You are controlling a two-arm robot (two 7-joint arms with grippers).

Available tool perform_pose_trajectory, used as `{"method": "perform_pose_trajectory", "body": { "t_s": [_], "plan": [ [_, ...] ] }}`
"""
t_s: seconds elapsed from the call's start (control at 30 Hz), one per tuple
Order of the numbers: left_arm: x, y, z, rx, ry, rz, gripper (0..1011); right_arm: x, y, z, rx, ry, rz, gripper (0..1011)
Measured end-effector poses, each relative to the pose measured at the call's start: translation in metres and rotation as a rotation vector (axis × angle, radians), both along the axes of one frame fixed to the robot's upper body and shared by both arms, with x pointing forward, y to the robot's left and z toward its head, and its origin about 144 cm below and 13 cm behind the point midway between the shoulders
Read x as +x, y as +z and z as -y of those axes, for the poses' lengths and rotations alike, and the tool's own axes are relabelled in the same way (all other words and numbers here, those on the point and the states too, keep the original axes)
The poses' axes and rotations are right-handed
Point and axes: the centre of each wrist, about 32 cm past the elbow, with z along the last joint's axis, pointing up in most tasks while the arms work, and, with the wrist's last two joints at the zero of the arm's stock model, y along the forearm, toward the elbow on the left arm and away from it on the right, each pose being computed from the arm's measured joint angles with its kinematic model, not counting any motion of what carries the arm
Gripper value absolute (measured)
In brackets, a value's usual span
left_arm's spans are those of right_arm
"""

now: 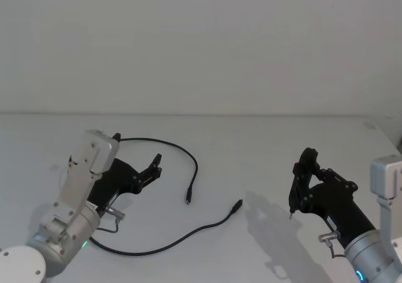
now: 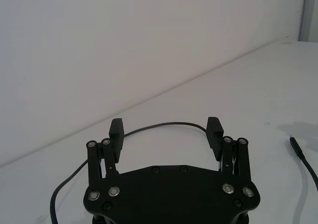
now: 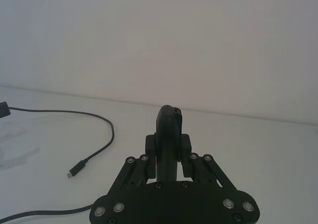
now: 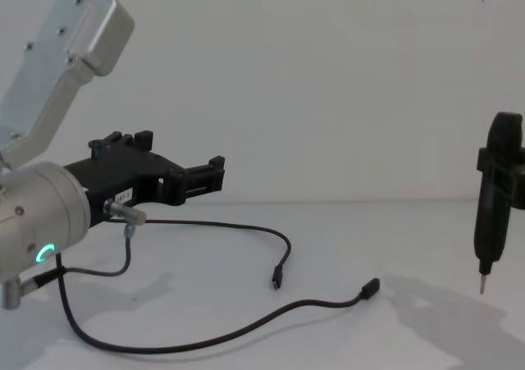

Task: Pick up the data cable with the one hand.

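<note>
The data cable (image 1: 194, 165) is a thin black cord lying in loose curves on the white table. One plug (image 1: 187, 201) ends its upper arc and the other plug (image 1: 237, 205) ends the lower run. My left gripper (image 1: 156, 165), the forked black one hand, hovers above the table inside the cable's arc. It is open with nothing between its fingers (image 2: 116, 128). From the chest the left gripper (image 4: 184, 161) sits clearly higher than the cable (image 4: 246, 329). The cable (image 2: 296, 148) also passes just beyond the fingertips. My right gripper (image 1: 291, 211) is shut, held level, apart from the cable (image 3: 107, 127).
The white table (image 1: 251, 138) runs back to a plain white wall. A short grey robot wire with a metal plug (image 4: 127, 218) hangs under the left wrist. The right gripper (image 4: 482, 280) hangs above bare table at the right.
</note>
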Motion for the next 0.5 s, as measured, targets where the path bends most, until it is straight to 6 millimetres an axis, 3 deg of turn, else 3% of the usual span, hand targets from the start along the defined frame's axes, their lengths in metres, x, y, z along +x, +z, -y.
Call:
{"method": "perform_pose_trajectory", "body": {
  "t_s": [0.5],
  "plan": [
    [0.0,-0.0001,0.0001,0.0,-0.001,0.0,1001,0.0,0.0,0.0,0.0,0.0,0.0,279]
  ]
}}
